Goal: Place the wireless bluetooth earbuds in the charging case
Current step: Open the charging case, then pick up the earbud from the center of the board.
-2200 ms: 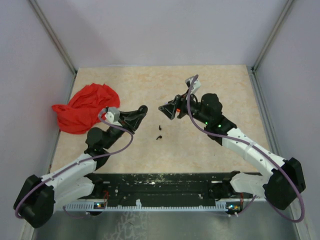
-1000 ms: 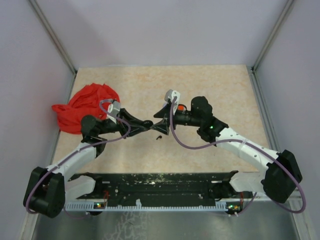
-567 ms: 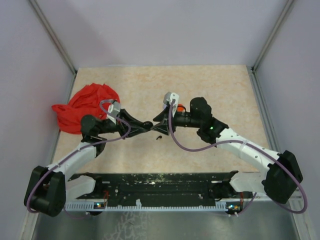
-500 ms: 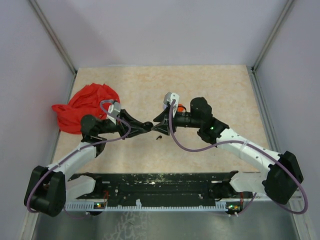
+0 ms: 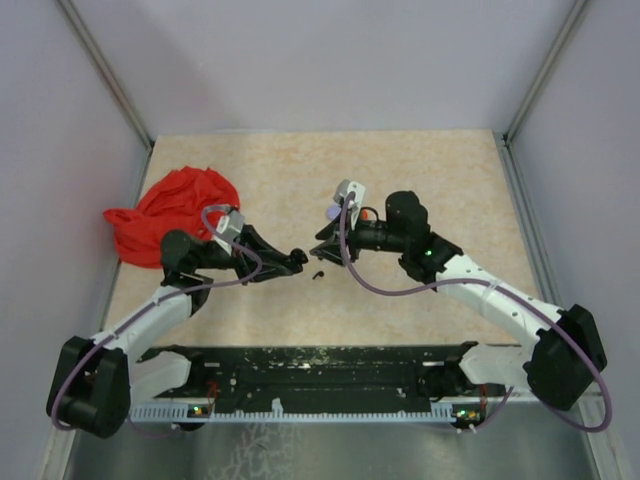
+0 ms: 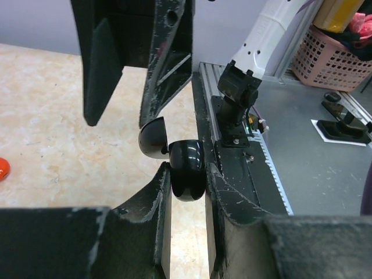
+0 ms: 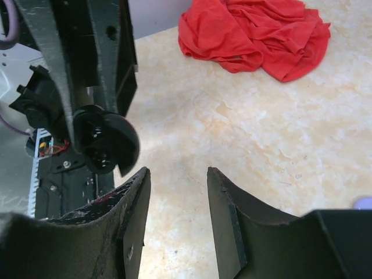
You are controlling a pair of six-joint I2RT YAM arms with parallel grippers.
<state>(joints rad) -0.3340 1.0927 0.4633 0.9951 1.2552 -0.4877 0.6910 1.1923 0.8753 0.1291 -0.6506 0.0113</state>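
Observation:
The charging case is glossy black and hangs open, its lid swung to the left. My left gripper is shut on the case's base and holds it above the table. In the right wrist view the case shows at the left, beyond the tip of my right gripper, which is open with nothing between its fingers. From above, the left gripper and the right gripper face each other with a small gap. A tiny dark earbud bit lies on the table just below them.
A crumpled red cloth lies at the table's left side, also seen in the right wrist view. A small orange thing sits at the left edge of the left wrist view. A black rail runs along the near edge.
The two grippers were tip to tip; the right gripper has drawn back to the right and narrowed its jaws. The left gripper still holds the case, slightly lower.

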